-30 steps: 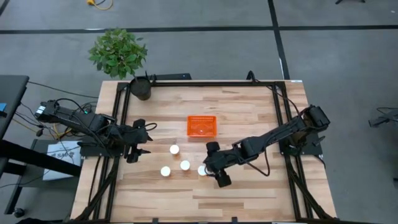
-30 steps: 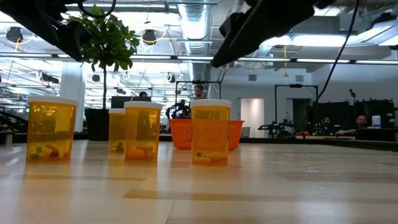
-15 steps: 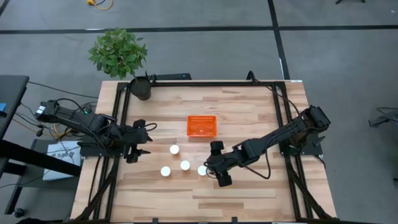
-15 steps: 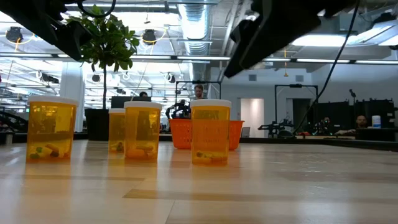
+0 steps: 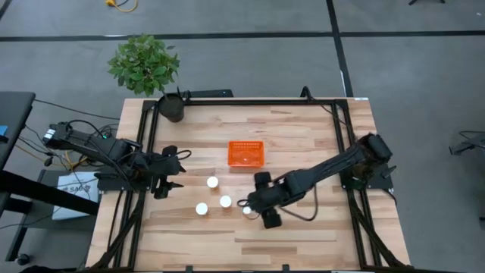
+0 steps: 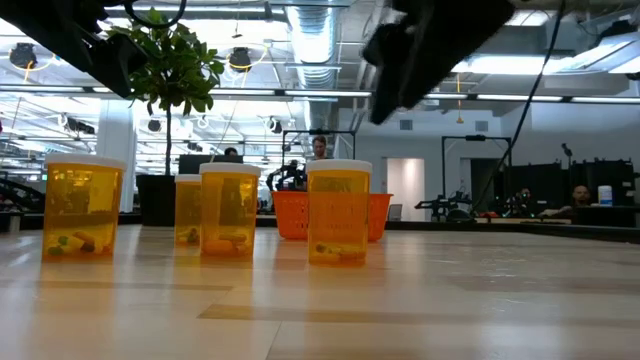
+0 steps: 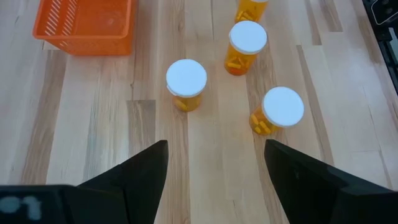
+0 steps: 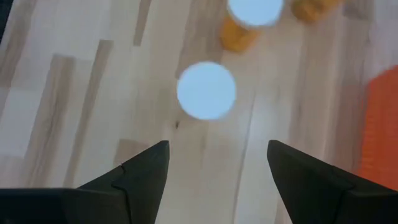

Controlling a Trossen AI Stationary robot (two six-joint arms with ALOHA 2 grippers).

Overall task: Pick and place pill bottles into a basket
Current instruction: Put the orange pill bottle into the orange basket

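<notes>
Orange plastic marks the basket (image 5: 246, 153) near the middle of the wooden table (image 5: 303, 136) in the high view, and we see nothing inside it. Four pill bottles show as white caps nearer the front edge: one (image 5: 213, 183) closest to the basket, two more (image 5: 201, 208) (image 5: 226, 201) below it, and the last (image 5: 246, 210) partly under the right gripper (image 5: 263, 199). We judge the first pick is in hand, the right arm reaching over that last bottle. The left gripper (image 5: 168, 171) waits at the table's left side.

From the low view, we see all four bottles standing upright, long axes vertical and caps up; the nearest (image 6: 338, 212) stands in front of the basket (image 6: 378, 215), with three others (image 6: 82, 207) (image 6: 229, 210) (image 6: 187, 208) off to the side. A dark arm hangs overhead, well clear of the caps.

Through the left wrist view, we see that arm's fingers spread wide, with three capped bottles (image 7: 186, 83) (image 7: 247, 46) (image 7: 280, 111) beyond them and the fourth cut off at the frame edge.

Looking through the right wrist view, we find its fingers (image 8: 137, 176) spread apart, holding nothing, with one white cap (image 8: 206, 89) ahead of the gap. We judge the next move calls for centring on that cap, descending so the fingers pass either side of the upright body, then pressing together.
</notes>
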